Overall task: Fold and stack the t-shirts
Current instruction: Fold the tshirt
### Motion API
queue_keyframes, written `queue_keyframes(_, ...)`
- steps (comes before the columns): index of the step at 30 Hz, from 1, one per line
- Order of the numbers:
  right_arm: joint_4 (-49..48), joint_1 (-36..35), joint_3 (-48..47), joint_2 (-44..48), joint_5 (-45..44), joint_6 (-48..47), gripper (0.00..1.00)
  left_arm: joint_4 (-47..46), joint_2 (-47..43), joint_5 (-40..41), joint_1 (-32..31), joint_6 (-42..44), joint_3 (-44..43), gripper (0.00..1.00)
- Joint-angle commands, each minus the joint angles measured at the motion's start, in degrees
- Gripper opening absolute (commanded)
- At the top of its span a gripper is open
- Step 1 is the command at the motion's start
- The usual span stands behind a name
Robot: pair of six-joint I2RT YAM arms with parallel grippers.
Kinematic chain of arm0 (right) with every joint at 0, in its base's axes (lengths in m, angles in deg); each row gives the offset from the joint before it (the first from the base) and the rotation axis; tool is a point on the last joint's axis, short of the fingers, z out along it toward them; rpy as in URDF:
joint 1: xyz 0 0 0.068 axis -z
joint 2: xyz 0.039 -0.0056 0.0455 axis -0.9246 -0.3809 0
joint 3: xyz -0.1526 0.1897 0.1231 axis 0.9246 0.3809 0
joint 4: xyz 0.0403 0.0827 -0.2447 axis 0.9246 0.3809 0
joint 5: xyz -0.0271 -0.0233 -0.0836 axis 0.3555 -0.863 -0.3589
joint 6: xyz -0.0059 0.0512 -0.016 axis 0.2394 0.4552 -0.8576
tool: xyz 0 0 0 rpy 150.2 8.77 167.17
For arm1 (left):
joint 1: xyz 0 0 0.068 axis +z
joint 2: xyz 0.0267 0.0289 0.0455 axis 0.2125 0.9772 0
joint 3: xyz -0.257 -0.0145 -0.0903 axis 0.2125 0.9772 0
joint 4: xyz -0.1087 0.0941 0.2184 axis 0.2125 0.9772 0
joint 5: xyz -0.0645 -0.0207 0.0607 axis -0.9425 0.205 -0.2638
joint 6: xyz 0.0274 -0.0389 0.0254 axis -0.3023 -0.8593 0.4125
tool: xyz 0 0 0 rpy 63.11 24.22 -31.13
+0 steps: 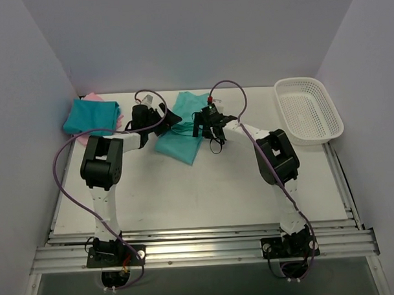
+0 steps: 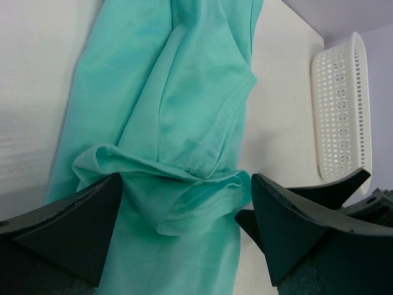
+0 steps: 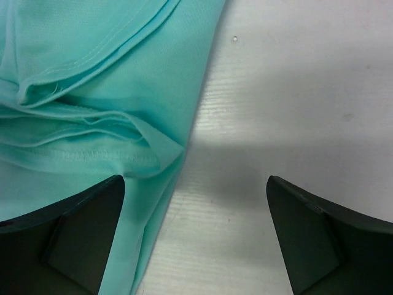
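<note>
A light teal-green t-shirt [image 1: 182,140] lies part-folded at the table's back middle. My left gripper [image 1: 162,116] hovers over its left edge and my right gripper [image 1: 208,126] over its right edge. In the left wrist view the left gripper [image 2: 186,184] is open, with a bunched hem of the shirt [image 2: 184,110] lying loose between the fingers. In the right wrist view the right gripper [image 3: 195,181] is open above the shirt's edge [image 3: 92,92] and bare table [image 3: 295,110]. A darker teal-blue t-shirt [image 1: 89,115] sits folded at the back left on a pink t-shirt [image 1: 93,97].
A white mesh basket [image 1: 309,109] stands at the back right, seen too in the left wrist view as a basket [image 2: 341,110] beyond the shirt. Grey walls close in the table on three sides. Purple cables loop over both arms.
</note>
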Motion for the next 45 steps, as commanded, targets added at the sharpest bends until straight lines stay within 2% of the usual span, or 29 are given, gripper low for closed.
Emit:
queue_keyframes(1, 0.2, 0.4, 3.07, 8.72, -1.03, -0.62, 0.96, 1.79, -4.82, -2.97, 1.8, 1.77, -4.71, 0.94)
queue_keyframes(6, -0.94, 0.4, 8.26, 16.02, -1.65, -0.36, 0.96, 6.8, -13.24, -3.25, 4.7, 3.52, -8.49, 0.94)
queue_keyframes(10, -1.56, 0.31, 10.38, 18.83, -0.95, 0.6, 0.96, 13.21, -16.6, -2.63, 6.29, 4.84, -11.75, 0.94)
queue_keyframes(12, -4.43, 0.05, 11.34, 19.8, 1.5, 0.87, 0.96, 13.76, -19.31, -2.28, 6.29, 4.84, -10.36, 0.94)
queue_keyframes(13, -5.5, -0.47, 11.43, 19.8, 2.65, 1.05, 0.96, 13.05, -20.29, -2.28, 6.29, 4.32, -6.69, 0.94)
queue_keyframes(15, -7.18, -1.18, 9.26, 18.06, 5.63, 1.84, 0.87, 8.06, -23.79, -2.8, 6.2, 2.22, -1.41, 0.94)
queue_keyframes(16, -7.18, -1.97, 7.67, 16.83, 5.65, 2.01, 0.75, 4.64, -24.94, -2.81, 6.12, 1.51, 4.19, 0.94)
queue_keyframes(19, -6.31, -2.85, 0.12, 10.24, 9.67, 3.07, 0.44, 0.84, -28.9, -2.19, 5.77, -0.51, 13.26, 0.94)
queue_keyframes(20, -6.74, -3.46, -1.64, 6.83, 10.39, 3.59, 0.26, -0.65, -30.48, -2.11, 5.59, -0.78, 14.95, 0.94)
queue_keyframes(23, -5.79, -5.65, -9.73, 0.41, 10.83, 3.95, 0.0, -1.45, -33.12, -1.05, 4.19, -0.17, 19.43, 0.94)
queue_keyframes(25, -4.99, -6.8, -15.86, -2.42, 10.57, 3.77, 0.0, -1.19, -34.18, -0.35, 3.74, 0.45, 20.85, 0.94)
queue_keyframes(29, -3.58, -8.04, -22.3, -8.83, 10.91, 5.0, 0.0, 0.13, -36.64, 0.35, 3.39, 1.68, 22.52, 0.94)
queue_keyframes(45, -3.94, -7.42, -27.67, -17.11, 10.75, 6.32, 0.0, -2.07, -35.33, -0.7, 3.39, 2.29, 24.55, 0.94)
